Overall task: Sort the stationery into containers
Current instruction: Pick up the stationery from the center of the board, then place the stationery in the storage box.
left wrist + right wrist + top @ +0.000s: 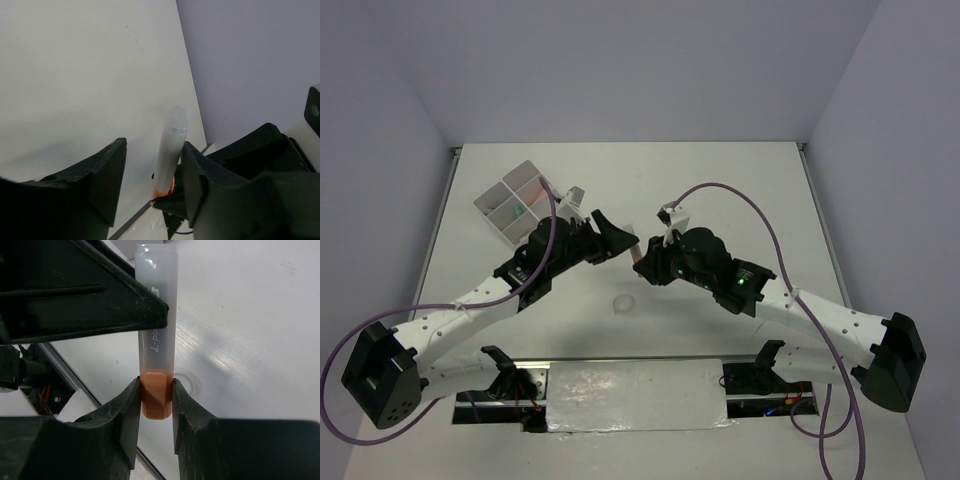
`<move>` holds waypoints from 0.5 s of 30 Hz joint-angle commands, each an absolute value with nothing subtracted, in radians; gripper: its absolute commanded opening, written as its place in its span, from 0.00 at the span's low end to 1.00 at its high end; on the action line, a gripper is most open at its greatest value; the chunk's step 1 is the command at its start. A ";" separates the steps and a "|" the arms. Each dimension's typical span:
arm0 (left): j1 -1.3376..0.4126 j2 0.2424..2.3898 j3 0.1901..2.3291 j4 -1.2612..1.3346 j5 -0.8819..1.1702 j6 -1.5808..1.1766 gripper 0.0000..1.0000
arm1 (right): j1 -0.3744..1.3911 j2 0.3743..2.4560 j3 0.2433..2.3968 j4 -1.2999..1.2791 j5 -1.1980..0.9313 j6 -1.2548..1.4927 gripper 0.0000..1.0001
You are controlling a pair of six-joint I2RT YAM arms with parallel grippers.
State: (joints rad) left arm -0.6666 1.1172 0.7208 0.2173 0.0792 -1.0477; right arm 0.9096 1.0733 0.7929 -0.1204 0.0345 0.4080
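Observation:
My right gripper (642,258) is shut on the orange end of an orange marker (156,347) with a frosted clear cap and holds it above the table. In the left wrist view the marker (170,147) stands between my left gripper's (153,150) open jaws, close against the right finger (200,175). The two grippers meet at mid-table; my left gripper (618,243) is at the marker's cap end. The white joined trays (492,208) sit at the far left, with pink and green items inside. A clear tape ring (624,302) lies on the table below the grippers.
The tape ring also shows faintly in the right wrist view (194,383). My left gripper's black finger (100,305) crosses the upper left of that view. Purple cables loop over both arms. A white plate lies at the table's near edge (635,395).

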 commanded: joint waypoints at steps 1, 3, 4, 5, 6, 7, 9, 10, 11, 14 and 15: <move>-0.670 1.123 0.770 0.258 0.049 -1.020 0.57 | 0.922 1.072 0.816 -0.089 0.011 0.408 0.00; -0.669 1.137 0.776 0.262 0.052 -1.006 0.47 | 0.925 1.068 0.811 -0.068 0.000 0.400 0.00; -0.670 1.146 0.784 0.265 0.061 -1.000 0.43 | 0.931 1.066 0.808 -0.063 -0.026 0.387 0.00; -0.669 1.161 0.788 0.274 0.066 -0.996 0.38 | 0.933 1.069 0.811 -0.061 -0.038 0.382 0.00; -0.669 1.169 0.790 0.282 0.067 -0.983 0.36 | 0.933 1.072 0.818 -0.070 -0.043 0.376 0.00; -0.670 1.173 0.792 0.294 0.074 -0.979 0.34 | 0.934 1.077 0.819 -0.075 -0.046 0.367 0.00; -0.670 1.186 0.799 0.304 0.086 -0.953 0.15 | 0.933 1.080 0.812 -0.080 -0.041 0.361 0.02; -0.670 1.187 0.810 0.295 0.081 -0.942 0.06 | 0.933 1.077 0.808 -0.080 -0.034 0.364 0.28; -0.670 1.186 0.818 0.279 0.051 -0.933 0.00 | 0.933 1.062 0.801 -0.081 -0.016 0.371 0.43; -0.667 1.167 0.854 0.192 -0.097 -0.818 0.00 | 0.931 1.013 0.761 -0.075 0.067 0.383 0.84; -0.667 1.160 0.870 0.155 -0.160 -0.778 0.00 | 0.928 0.999 0.752 -0.099 0.095 0.385 0.88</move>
State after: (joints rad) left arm -0.6708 1.1824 0.7940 0.1890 0.0055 -0.9100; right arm 0.9234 1.0542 0.7712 -0.1162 0.0311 0.3874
